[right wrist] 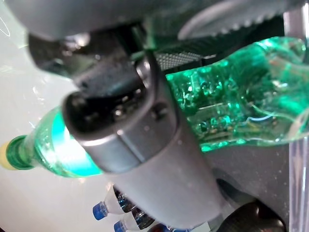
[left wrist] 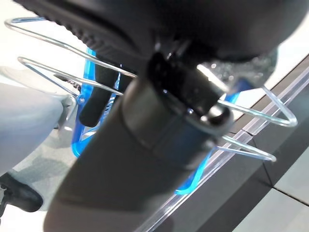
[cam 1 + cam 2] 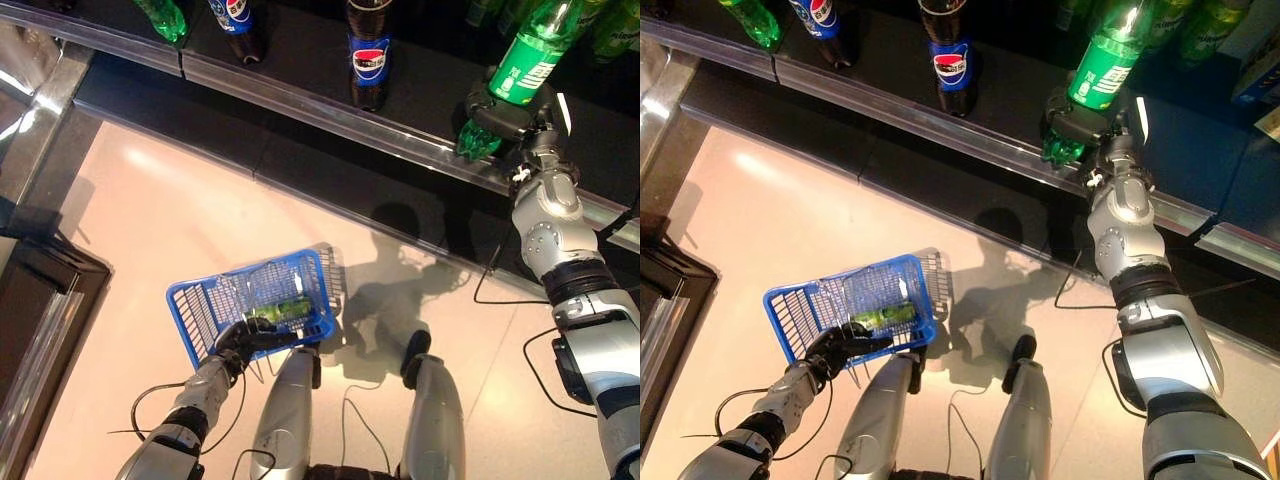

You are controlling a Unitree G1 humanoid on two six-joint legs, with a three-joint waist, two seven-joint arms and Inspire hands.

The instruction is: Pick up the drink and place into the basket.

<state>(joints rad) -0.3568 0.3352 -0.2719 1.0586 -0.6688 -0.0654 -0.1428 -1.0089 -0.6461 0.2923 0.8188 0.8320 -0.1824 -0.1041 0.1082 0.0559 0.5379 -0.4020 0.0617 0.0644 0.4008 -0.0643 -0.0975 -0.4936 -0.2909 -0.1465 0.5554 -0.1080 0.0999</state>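
A green drink bottle (image 3: pixel 525 60) leans at the front edge of the dark shelf (image 3: pixel 330 120) at the upper right. My right hand (image 3: pixel 510 118) is shut round its lower part; the right wrist view shows my fingers (image 1: pixel 125 125) curled over the green bottle (image 1: pixel 231 106). My left hand (image 3: pixel 245 338) is shut on the wire handles (image 2: pixel 260 116) of the blue basket (image 3: pixel 200 300), which hangs low in front at the left. A green drink (image 3: pixel 282 309) lies inside the basket.
Dark cola bottles with blue labels (image 3: pixel 369 55) and another green bottle (image 3: pixel 160 15) stand along the shelf. Green cans stand behind the held bottle. A dark cabinet (image 3: pixel 40 300) stands at the left over the pale floor.
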